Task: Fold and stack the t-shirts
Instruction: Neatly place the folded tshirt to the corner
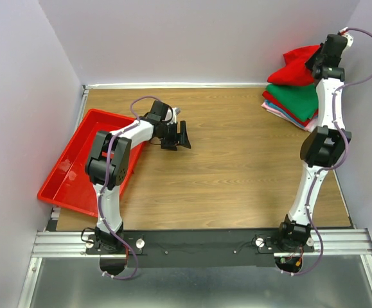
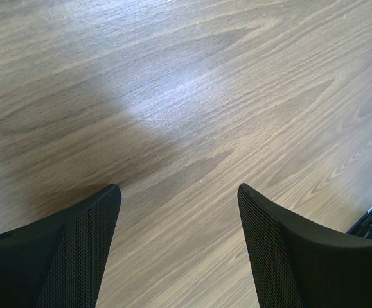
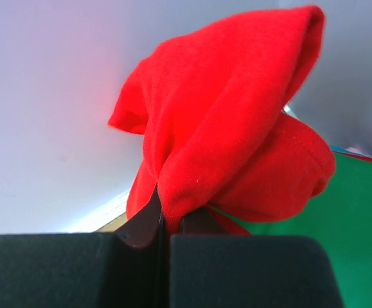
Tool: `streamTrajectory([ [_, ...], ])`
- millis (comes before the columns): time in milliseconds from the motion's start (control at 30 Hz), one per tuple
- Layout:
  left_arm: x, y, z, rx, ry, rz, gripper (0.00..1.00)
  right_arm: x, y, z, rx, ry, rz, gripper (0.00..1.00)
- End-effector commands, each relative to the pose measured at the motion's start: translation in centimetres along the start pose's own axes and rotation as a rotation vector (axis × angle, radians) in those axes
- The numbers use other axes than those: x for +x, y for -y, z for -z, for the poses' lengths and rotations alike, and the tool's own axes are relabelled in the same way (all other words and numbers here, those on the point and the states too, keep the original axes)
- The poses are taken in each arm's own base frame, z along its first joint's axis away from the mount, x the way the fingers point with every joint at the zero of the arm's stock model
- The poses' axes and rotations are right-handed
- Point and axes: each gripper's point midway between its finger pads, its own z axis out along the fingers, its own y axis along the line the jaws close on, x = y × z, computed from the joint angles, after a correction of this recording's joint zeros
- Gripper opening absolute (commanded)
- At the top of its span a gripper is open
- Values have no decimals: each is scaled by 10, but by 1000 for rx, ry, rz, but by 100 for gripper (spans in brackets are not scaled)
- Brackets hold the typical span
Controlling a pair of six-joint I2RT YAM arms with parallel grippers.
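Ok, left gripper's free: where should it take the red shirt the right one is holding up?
Probably the drooping bunch of the red shirt, approached from its left, over the table. The right gripper pinches its other end shut in the far corner, and the folded pile sits right beneath.

Bright red t-shirt (image 3: pixel 224 128), green folded t-shirt (image 1: pixel 298 101), red tray (image 1: pixel 75 163), brown wood-grain table (image 1: pixel 237 173).

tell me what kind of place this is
Probably a robot test bench: two arms bolted to a metal rail, a wood table boxed in by plain walls, a stack of shirts.
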Motion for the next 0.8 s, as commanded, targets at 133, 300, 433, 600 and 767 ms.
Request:
streamTrajectory([
  [133,36,-21,-10,-78,-102,69,82,-48,0,40,-17,90,-26,1],
  [300,38,-17,-8,-74,-100,59,82,-28,27,37,69,46,-32,1],
  [433,37,-17,-4,-82,-91,54,82,-16,60,45,229,42,-33,3],
  [600,33,-12,1,-77,-78,44,83,-6,90,55,372,20,-4,100],
  [767,16,-4,12,-85,-17,12,83,-5,106,85,460,17,1,100],
])
